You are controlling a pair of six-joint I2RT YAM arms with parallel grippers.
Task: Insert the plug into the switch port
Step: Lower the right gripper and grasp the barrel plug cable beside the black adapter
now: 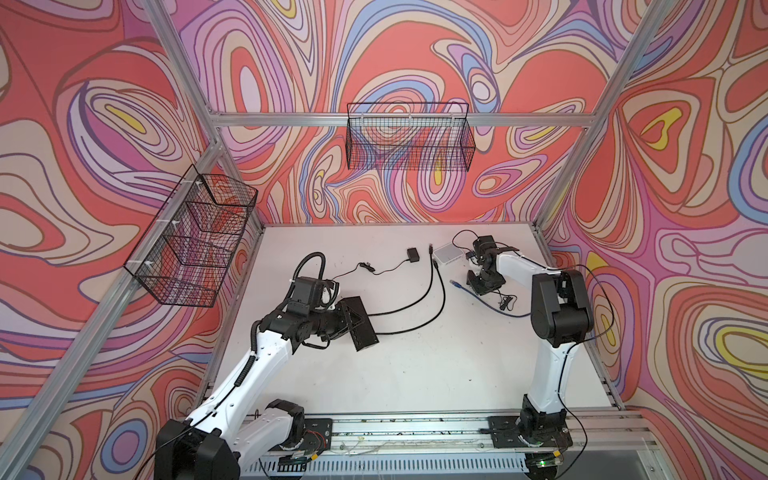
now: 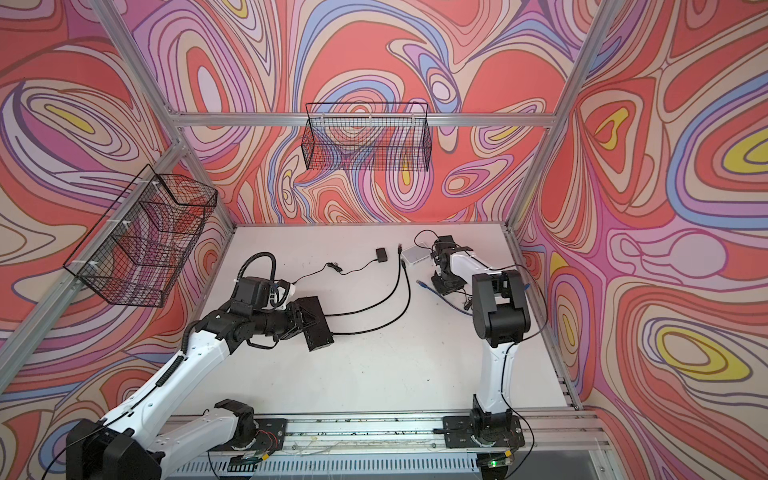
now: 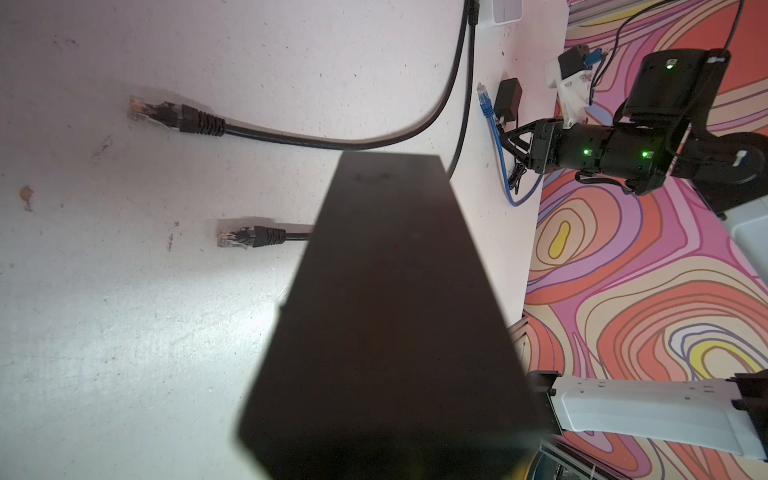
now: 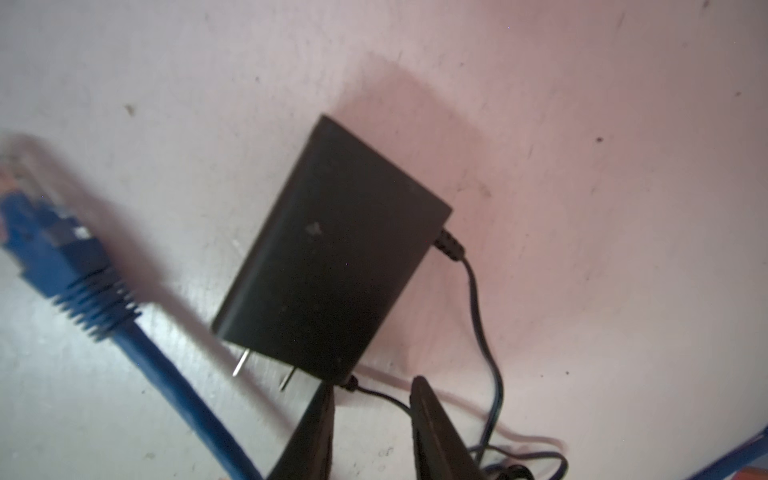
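Observation:
My left gripper (image 1: 345, 318) is shut on the black switch (image 1: 360, 322), a long box held above the table; the box fills the left wrist view (image 3: 395, 311) and hides the fingers and its ports. My right gripper (image 4: 374, 384) is down at the table with its jaws open. The plug (image 4: 352, 381), a small black barrel end on a thin cord, lies between its fingertips against the corner of a black power adapter (image 4: 332, 257). In both top views the right gripper (image 2: 446, 282) stands at the back right.
A blue network cable (image 1: 454, 283) lies beside the right gripper. Two black network cables (image 1: 436, 291) run across the middle of the table (image 1: 415, 365). A white switch (image 1: 451, 253) and a second black adapter (image 1: 412, 254) lie at the back. Wire baskets (image 1: 409, 137) hang on the walls.

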